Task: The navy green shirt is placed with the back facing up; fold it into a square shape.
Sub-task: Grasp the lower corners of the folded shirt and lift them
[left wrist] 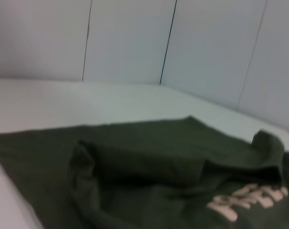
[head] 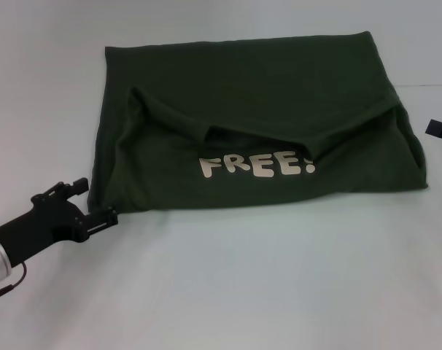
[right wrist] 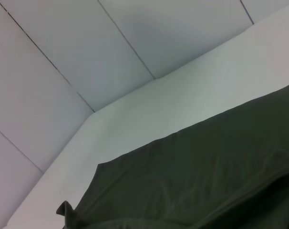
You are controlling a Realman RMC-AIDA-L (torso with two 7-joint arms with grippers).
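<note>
so we're partway by our read: the navy green shirt is already doubled into a wide rectangle on the table, "free!" print showing, still not square. its near corner sits right at our left gripper, jaws open. right gripper barely peeks in, can't tell its state. no containers anywhere.

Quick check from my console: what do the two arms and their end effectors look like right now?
The left end effector is matte black and angular, with boxy brackets, on a black wrist that widens into a silver metal cylinder, with a thin dark cable looping beneath it. Of the right end effector only a small black tip shows at the head view's edge; nothing more can be told.
</note>
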